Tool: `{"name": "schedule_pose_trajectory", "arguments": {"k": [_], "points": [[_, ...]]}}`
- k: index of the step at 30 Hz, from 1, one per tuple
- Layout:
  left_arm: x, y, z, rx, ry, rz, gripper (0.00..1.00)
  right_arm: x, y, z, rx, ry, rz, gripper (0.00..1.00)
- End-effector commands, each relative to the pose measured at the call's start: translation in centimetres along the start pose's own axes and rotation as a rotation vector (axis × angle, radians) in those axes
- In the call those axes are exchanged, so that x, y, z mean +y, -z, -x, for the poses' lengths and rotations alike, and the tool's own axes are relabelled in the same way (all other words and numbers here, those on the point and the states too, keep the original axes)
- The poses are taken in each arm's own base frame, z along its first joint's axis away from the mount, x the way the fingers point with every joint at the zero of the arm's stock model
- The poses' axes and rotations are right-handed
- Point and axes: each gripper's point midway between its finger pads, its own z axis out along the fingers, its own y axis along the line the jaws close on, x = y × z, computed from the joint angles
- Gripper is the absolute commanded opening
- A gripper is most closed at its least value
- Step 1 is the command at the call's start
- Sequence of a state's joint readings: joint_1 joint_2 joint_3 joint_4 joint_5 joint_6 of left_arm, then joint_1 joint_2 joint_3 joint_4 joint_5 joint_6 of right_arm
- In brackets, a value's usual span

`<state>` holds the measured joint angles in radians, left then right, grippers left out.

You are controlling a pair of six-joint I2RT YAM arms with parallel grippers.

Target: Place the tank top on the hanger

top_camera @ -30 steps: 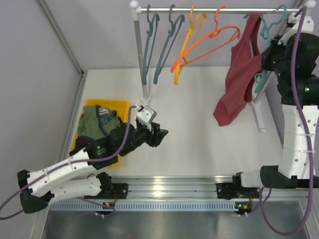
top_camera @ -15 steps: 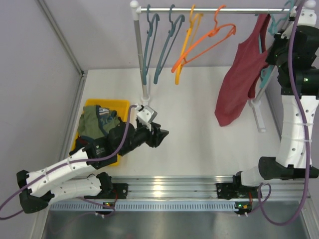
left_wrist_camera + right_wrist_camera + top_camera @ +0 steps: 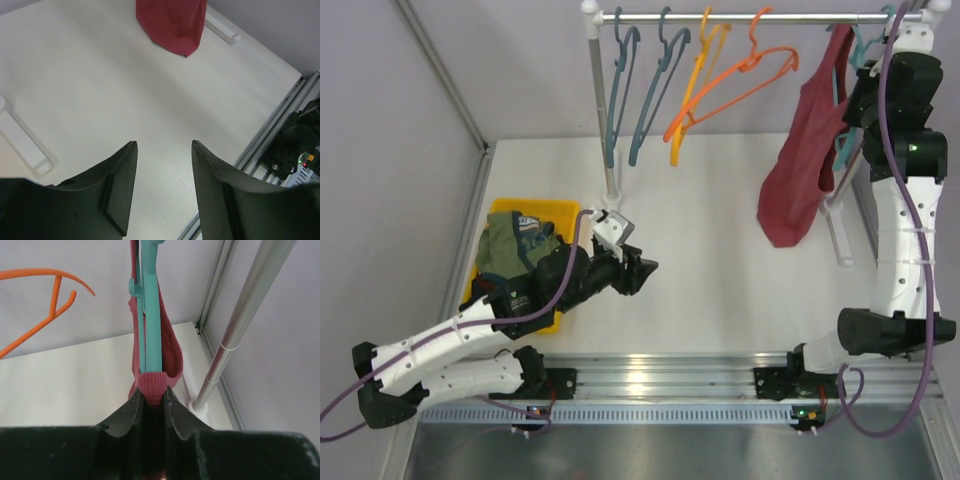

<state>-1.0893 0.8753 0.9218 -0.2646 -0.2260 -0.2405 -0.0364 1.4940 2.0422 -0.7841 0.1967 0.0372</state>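
Bench [image 3: 720, 250]: white, with a clothes rail [image 3: 750, 18] running across its 12 o'clock edge.

Right arm [image 3: 900, 230]: raised to the 2 o'clock corner, up at the rail.

Left arm [image 3: 450, 345]: low over the bench at 8 o'clock, pointing toward 3 o'clock.

Tank top [image 3: 800, 180]: dark red, hanging at 2 o'clock from the rail end. Its lower hem is just above the bench.

Yellow bin [image 3: 535, 210]: at 9 o'clock, with a green garment [image 3: 510, 245] inside.

Orange hanger [image 3: 740, 75]: on the rail at 12 o'clock, well apart from the tank top.

Hanger [image 3: 150, 315]: light teal. In the right wrist view it stands inside the tank top's strap loop.

Right fingers [image 3: 172, 412]: narrow, pinching the ribbed edge of the tank top just below the hanger bar.

Left fingers [image 3: 122, 180]: about half open, nothing between them.
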Motion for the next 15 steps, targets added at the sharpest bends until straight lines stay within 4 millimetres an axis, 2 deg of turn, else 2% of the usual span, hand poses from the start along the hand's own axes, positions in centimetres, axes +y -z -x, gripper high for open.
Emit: {"name": "schedule_pose_trajectory", "arguments": {"k": [1, 4, 5, 6, 11, 13, 14, 15], "points": [[-0.2, 0.3, 1.7, -0.042, 0.001, -0.001, 0.52, -0.6, 1.2, 2.0, -0.085, -0.031, -0.001, 0.0], [-0.3, 0.2, 1.7, -0.04, -0.004, 0.0, 0.52, -0.6, 1.5, 1.8, -0.079, -0.036, 0.001, 0.15], [-0.2, 0.2, 1.7, -0.04, -0.005, 0.0, 0.53, -0.5, 1.6, 1.8, -0.08, -0.038, 0.005, 0.25], [-0.2, 0.2, 1.8, -0.04, -0.007, 0.0, 0.53, -0.5, 2.0, 1.9, -0.086, -0.043, 0.009, 0.3], [-0.1, 0.1, 2.0, -0.039, -0.017, 0.009, 0.53, -0.6, 3.3, 2.0, -0.095, -0.053, 0.016, 0.48], [0.0, 0.2, 2.2, -0.044, -0.019, 0.015, 0.53, -0.8, 4.1, 1.9, -0.091, -0.056, 0.013, 0.53], [0.1, 0.2, 2.2, -0.045, -0.022, 0.021, 0.53, -0.9, 4.5, 1.9, -0.091, -0.06, 0.012, 0.6], [0.2, 0.2, 2.3, -0.044, -0.023, 0.026, 0.53, -1.0, 5.2, 1.8, -0.092, -0.064, 0.013, 0.63]]}}
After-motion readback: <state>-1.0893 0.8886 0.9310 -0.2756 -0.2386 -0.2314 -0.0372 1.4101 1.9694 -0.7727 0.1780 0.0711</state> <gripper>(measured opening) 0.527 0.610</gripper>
